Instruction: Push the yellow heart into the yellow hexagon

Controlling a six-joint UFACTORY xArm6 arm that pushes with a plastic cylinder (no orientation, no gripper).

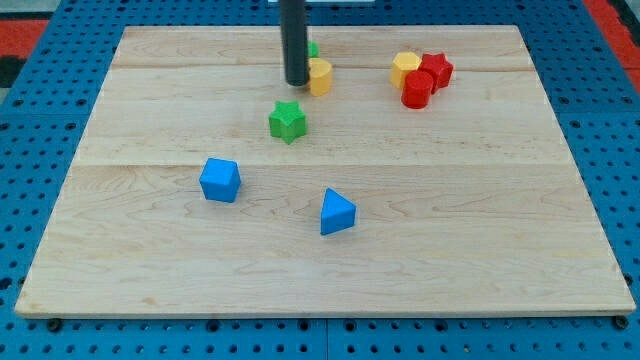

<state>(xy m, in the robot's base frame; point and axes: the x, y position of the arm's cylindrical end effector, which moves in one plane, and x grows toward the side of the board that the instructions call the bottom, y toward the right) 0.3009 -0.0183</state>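
Note:
The yellow heart (320, 76) lies near the view's top, just left of the middle. My tip (296, 82) stands against its left side. The yellow hexagon (405, 68) lies further to the view's right at about the same height, touching a red star (436, 69) and a red cylinder (417, 90). A gap of bare board separates the heart from the hexagon.
A green block (313, 49) peeks out behind the rod, above the heart. A green star (287, 121) lies below my tip. A blue cube (220, 180) and a blue triangular block (337, 212) lie lower down. The wooden board (150, 250) sits on a blue pegboard.

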